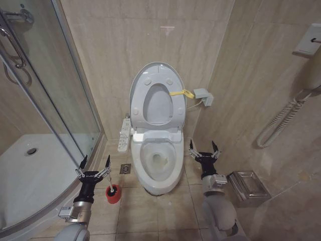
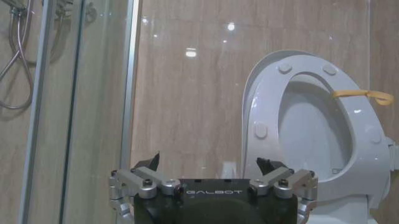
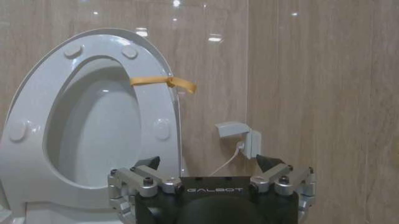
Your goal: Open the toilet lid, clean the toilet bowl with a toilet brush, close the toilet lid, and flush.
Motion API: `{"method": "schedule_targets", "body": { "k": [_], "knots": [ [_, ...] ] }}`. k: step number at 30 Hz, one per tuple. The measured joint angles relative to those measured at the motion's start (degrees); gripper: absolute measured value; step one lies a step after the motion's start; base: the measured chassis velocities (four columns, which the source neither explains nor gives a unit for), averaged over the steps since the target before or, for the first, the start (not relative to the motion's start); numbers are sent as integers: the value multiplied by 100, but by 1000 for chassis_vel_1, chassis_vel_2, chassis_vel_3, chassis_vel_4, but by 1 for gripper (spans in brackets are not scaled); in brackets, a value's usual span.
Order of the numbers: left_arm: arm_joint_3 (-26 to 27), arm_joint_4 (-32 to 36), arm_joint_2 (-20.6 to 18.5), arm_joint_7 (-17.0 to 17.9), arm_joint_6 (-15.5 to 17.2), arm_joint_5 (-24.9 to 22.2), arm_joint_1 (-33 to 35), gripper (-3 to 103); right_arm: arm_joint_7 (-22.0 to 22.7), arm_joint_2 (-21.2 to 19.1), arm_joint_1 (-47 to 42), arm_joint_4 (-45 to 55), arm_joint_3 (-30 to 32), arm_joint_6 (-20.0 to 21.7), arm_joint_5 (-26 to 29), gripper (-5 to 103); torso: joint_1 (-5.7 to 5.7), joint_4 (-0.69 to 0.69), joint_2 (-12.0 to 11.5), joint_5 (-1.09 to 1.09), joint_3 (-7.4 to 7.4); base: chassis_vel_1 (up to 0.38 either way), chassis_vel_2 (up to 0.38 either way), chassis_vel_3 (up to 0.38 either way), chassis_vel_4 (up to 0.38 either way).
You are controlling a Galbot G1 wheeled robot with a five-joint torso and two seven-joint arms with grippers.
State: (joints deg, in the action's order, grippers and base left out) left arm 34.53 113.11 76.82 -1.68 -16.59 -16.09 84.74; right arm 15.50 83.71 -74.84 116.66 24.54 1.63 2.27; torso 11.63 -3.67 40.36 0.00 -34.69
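Closest in, the left gripper [image 1: 94, 167] is held level well above the floor, fingers spread and empty, and the right gripper [image 1: 203, 149] hovers beside the toilet, fingers spread too, holding nothing. The toilet lid [image 1: 142, 80] stands upright against the wall with the seat raised against it, yellow strap [image 1: 181, 93] at its edge, so the toilet bowl [image 1: 159, 159] sits open. The toilet brush [image 1: 114, 192] stands in its red cup on the floor, lower down than the left gripper. Fetching it looks like the step in hand: come straight down, pinch the thin handle, lift without tipping the cup. Count: one lid, one bowl, one brush, two grippers.
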Motion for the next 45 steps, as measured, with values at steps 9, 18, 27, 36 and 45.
{"method": "schedule_targets", "body": {
  "k": [9, 18, 27, 36, 45],
  "knots": [
    [0, 0, 0, 0, 0, 0, 0, 100, 0, 0, 0, -2, 0, 0, 2, 100, 0, 0, 0, 0, 0, 0, 0, 0, 0],
    [0, 0, 0, 0, 0, 0, 0, 100, 0, -1, 0, -2, 0, 0, 2, 100, 0, 0, 0, 0, 0, 0, 0, 0, 0],
    [0, 0, 0, 0, 0, 0, 0, 100, 0, -1, 1, -3, 0, 0, 2, 100, 0, 0, 0, 0, 0, 0, 0, 0, 0],
    [0, 0, 0, 0, 0, 0, 0, 100, 0, -1, 1, -3, 0, 0, 2, 100, 0, 0, 0, 0, 0, 0, 0, 0, 0],
    [0, 0, 0, 0, 0, 0, 0, 100, 0, -1, 1, -3, 0, 0, 2, 100, 0, 0, 0, 0, 0, 0, 0, 0, 0]
  ]
}}
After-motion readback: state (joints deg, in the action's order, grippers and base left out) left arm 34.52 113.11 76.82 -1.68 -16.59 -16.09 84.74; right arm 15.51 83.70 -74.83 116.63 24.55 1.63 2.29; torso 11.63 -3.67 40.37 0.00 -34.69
